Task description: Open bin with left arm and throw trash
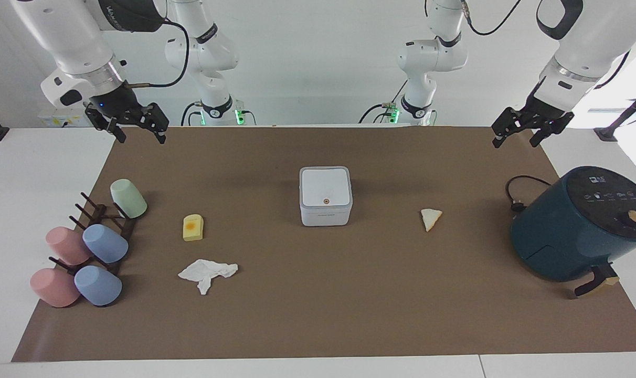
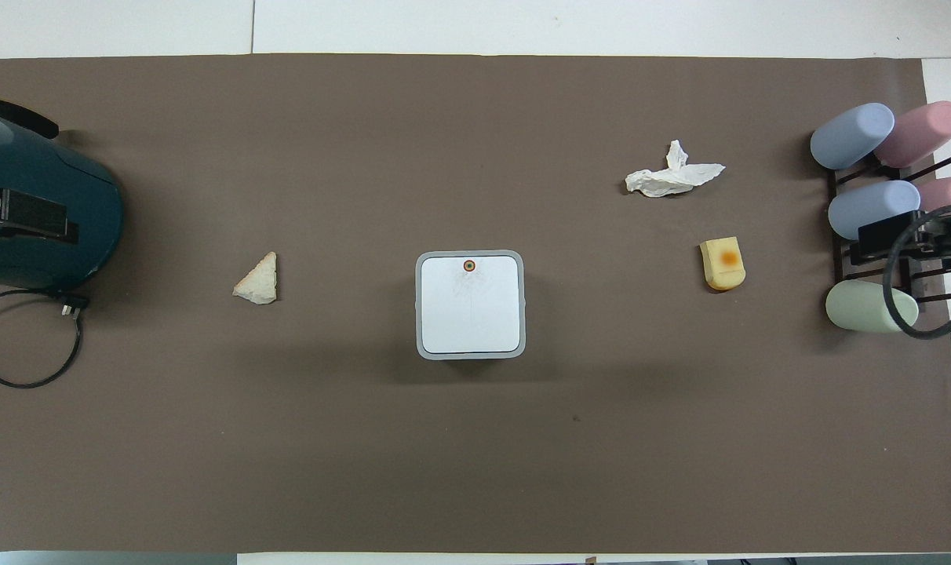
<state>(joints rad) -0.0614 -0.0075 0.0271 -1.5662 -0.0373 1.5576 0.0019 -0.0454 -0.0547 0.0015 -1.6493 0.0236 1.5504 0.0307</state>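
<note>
Bin (image 1: 326,196) lid shut; both arms wait w/ fingers apart.

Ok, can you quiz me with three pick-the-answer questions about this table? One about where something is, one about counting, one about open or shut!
1. Where is the bin?
A. mid-table, between the cream wedge and the yellow block
B. on the cup rack
C. on the air fryer

2. How many cups lie on the rack?
A. two
B. five
C. eight

3. The bin's lid is:
A. missing
B. wide open
C. shut

Answers: 1 A, both views show it centred between the two scraps. 2 B, two pink, two blue, one green. 3 C, the lid lies flat on the box.
</note>
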